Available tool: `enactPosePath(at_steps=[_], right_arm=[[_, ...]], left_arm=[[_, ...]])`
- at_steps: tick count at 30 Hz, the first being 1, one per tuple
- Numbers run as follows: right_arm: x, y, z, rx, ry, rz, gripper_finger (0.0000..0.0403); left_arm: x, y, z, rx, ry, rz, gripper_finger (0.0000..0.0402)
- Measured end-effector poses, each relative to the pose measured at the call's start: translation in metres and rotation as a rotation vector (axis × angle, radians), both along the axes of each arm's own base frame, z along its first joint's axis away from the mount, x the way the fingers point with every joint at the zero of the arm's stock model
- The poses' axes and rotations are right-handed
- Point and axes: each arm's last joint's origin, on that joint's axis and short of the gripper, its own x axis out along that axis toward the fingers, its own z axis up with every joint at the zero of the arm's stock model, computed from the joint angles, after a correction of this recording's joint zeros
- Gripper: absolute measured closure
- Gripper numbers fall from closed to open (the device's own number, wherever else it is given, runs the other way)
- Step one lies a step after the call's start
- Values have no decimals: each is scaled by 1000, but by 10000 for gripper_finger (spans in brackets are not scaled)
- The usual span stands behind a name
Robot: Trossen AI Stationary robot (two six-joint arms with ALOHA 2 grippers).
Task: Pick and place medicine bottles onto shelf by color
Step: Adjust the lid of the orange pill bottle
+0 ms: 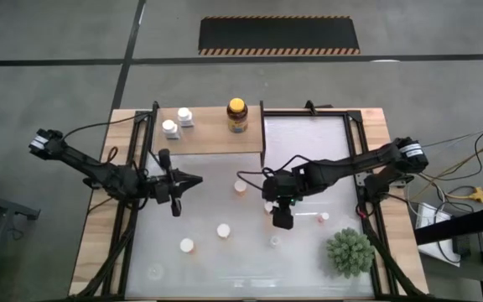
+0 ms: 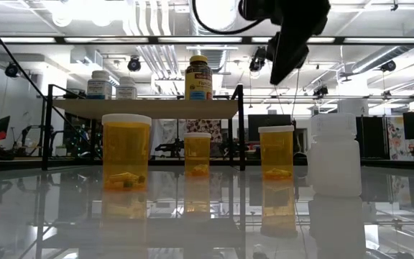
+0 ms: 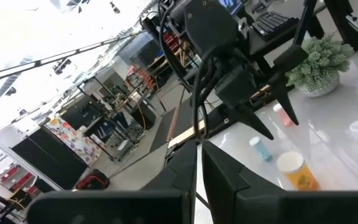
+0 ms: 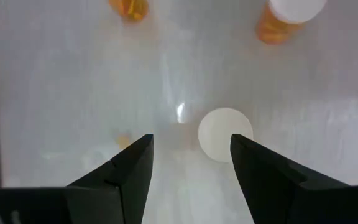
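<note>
White gloss covers the table, and the plant sits at its near right corner. Left of the plant, well apart from it, a small white bottle stands upright on the gloss. In the low view it shows on the right as an all-white bottle with its cap on.

My right pincer hangs above the table just beyond that bottle, touching nothing. Its fingers stand released and empty. Looking down past them, I see an orange bottle's round white top on the table below, close by the inner edge of one finger. I cannot tell whether it lies squarely between the two. In the low view this pincer shows high up, well clear of every bottle.

Farther left, three orange bottles with white caps stand apart from one another. The near orange bottle is toward the left. The middle orange bottle is a little beyond it and to its right. The far orange bottle stands near mid-table.

My left pincer waits over the left part of the table, level with the far orange bottle and pointing toward it. It is clenched on nothing, its fingers pressed together.

At the far left stands the shelf, a light wood board on a black frame. On it are two white shelf bottles, just beside each other toward its left. The amber jar with a yellow cap stands near its right end.
</note>
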Motion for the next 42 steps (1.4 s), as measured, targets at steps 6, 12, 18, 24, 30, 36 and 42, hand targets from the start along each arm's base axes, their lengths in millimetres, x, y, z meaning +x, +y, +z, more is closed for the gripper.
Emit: enactPosePath(at_steps=[6, 12, 18, 24, 30, 36, 42], right_arm=[[4, -1, -17, -55, 46, 1, 197], [12, 1, -35, -95, 92, 10, 197], [15, 0, -45, -125, 116, 25, 197], [14, 0, -42, -144, 108, 35, 204], [12, -1, -32, -195, 34, 71, 266], [5, 4, -43, -263, -184, 184, 383], [-23, -8, -63, -255, -467, 158, 394]], left_arm=[[1, 0, -1, 1, 5, 0, 394], [1, 0, -1, 1, 5, 0, 394], [1, 0, -1, 0, 5, -1, 394], [1, 0, -1, 0, 5, -1, 394], [1, 0, -1, 0, 4, -1, 394], [1, 0, -1, -11, 3, -1, 394], [1, 0, -1, -22, 1, -2, 394]])
